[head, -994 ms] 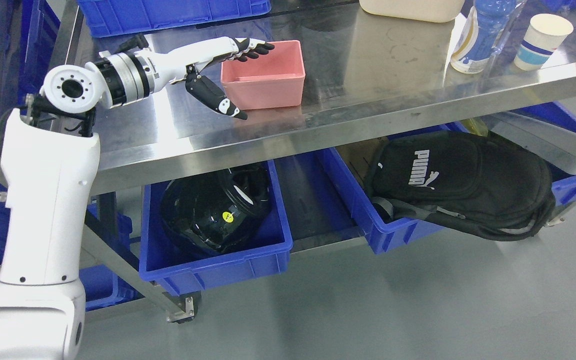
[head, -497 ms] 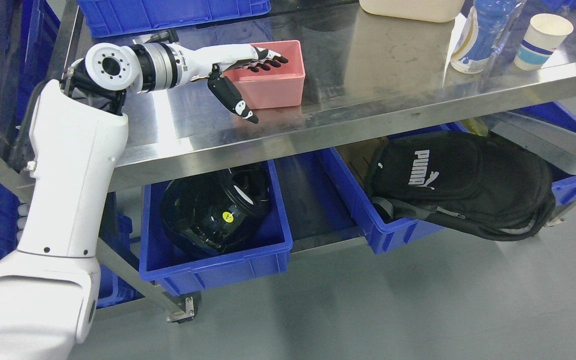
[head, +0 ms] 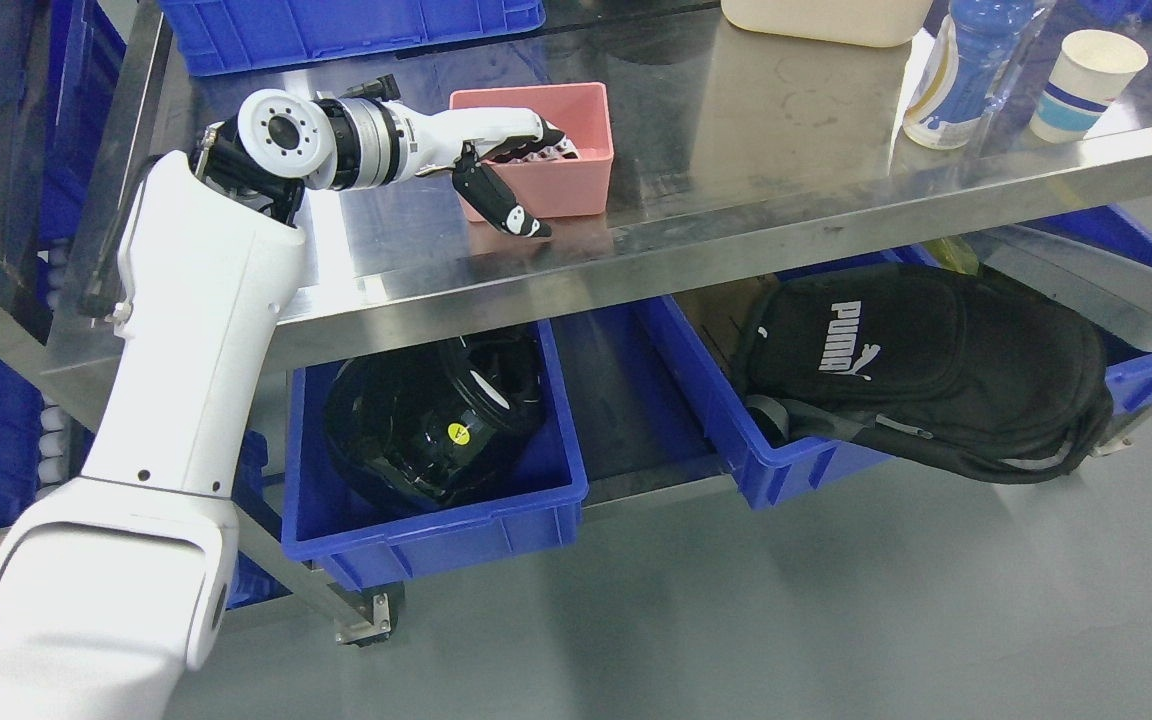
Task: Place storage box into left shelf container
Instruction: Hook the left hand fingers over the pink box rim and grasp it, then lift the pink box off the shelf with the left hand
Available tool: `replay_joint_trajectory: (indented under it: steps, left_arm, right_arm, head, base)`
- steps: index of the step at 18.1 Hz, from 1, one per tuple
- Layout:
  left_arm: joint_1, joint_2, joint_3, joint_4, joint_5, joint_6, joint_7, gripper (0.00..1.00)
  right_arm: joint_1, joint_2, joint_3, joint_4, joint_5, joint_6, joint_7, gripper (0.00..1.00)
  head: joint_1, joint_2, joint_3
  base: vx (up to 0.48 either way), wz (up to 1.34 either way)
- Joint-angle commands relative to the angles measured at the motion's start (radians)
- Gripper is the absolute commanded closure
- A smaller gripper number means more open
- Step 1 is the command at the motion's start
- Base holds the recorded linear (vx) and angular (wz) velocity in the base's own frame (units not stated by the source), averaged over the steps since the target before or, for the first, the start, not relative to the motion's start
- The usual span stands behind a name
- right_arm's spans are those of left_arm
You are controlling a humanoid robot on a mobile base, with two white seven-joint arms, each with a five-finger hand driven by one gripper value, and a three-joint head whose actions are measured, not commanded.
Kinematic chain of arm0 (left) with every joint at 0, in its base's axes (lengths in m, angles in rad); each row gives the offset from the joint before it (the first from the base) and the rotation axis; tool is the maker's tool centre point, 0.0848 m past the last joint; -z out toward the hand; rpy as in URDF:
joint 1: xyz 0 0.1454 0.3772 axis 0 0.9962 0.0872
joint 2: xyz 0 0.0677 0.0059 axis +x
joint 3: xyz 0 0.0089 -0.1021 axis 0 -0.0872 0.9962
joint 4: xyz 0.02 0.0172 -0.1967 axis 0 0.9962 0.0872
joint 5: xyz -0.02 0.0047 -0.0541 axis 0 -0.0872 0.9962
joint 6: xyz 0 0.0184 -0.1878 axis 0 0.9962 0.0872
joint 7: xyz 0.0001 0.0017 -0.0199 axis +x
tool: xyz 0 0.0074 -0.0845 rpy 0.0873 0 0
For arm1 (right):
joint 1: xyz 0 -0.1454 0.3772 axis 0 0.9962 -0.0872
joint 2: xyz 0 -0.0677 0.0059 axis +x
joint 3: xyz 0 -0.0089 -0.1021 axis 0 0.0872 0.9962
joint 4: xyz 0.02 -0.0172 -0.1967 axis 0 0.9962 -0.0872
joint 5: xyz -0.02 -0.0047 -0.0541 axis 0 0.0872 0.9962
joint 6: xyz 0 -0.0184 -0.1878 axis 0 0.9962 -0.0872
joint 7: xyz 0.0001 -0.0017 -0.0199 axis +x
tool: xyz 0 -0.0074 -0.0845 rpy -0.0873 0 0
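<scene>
A pink storage box (head: 576, 190) stands on the steel table top (head: 786, 170), open side up. My left hand (head: 541, 185) straddles its front-left wall: the fingers (head: 546, 140) curl down inside the box, and the thumb (head: 511, 208) is spread outside in front of the wall, its tip near the table. The box rests on the table, not lifted. Below the table on the left stands a blue bin (head: 536, 510) holding a black helmet (head: 426, 420). My right arm is out of view.
A second blue bin (head: 726, 420) under the table on the right holds a black Puma bag (head: 926, 370). At the table's back right stand a paper cup (head: 1081, 70), a blue bottle (head: 966, 70) and a beige container (head: 826, 15). A blue crate (head: 336, 25) sits back left.
My left arm has swung right and forward. The hand went from the box's left edge to over its wall, the fingers now curling down inside the box. The box stayed put.
</scene>
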Motion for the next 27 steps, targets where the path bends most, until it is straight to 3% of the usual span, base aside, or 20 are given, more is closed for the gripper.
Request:
replay_joint_trajectory:
  steps: [1, 2, 4, 6, 8, 19, 27]
  left_arm:
    - [0.010, -0.059, 0.126, 0.121, -0.006, -0.013, -0.003, 0.78]
    - [0.012, -0.059, 0.156, 0.122, -0.005, -0.015, -0.003, 0.83]
    - [0.013, -0.059, 0.189, 0.124, -0.005, -0.036, 0.007, 0.84]
    - [0.030, -0.059, 0.203, 0.133, -0.008, -0.218, 0.043, 0.86]
    - [0.060, -0.059, 0.273, 0.153, -0.003, -0.407, 0.063, 0.99]
    - [0.079, -0.059, 0.528, -0.077, 0.049, -0.451, 0.053, 0.99]
    - [0.275, -0.059, 0.514, -0.468, 0.204, -0.452, -0.099, 0.99]
  right_arm:
    - [0.026, -0.017, 0.000, -0.017, -0.003, 0.000, 0.175, 0.00]
    - [0.026, -0.017, 0.000, -0.017, -0.003, 0.000, 0.175, 0.00]
    - [0.026, -0.017, 0.000, -0.017, -0.003, 0.000, 0.175, 0.00]
    - [0.026, -0.017, 0.000, -0.017, -0.003, 0.000, 0.175, 0.00]
    - [0.026, -0.017, 0.000, -0.017, -0.003, 0.000, 0.175, 0.00]
    - [0.026, -0.017, 0.000, -0.017, -0.003, 0.000, 0.175, 0.00]
    - [0.026, -0.017, 0.000, -0.017, -0.003, 0.000, 0.175, 0.00]
  head:
    - [0.0000, 0.000, 0.000]
    - [0.0000, 0.000, 0.000]
    - [0.0000, 0.000, 0.000]
    - [0.0000, 0.000, 0.000]
    - [0.0000, 0.000, 0.000]
    - [0.0000, 0.000, 0.000]
    - [0.0000, 0.000, 0.000]
  base:
    - [0.000, 0.00]
    - [0.000, 0.00]
    - [0.000, 0.00]
    - [-0.004, 0.01]
    - [-0.012, 0.08]
    - [-0.002, 0.01]
    - [0.000, 0.00]
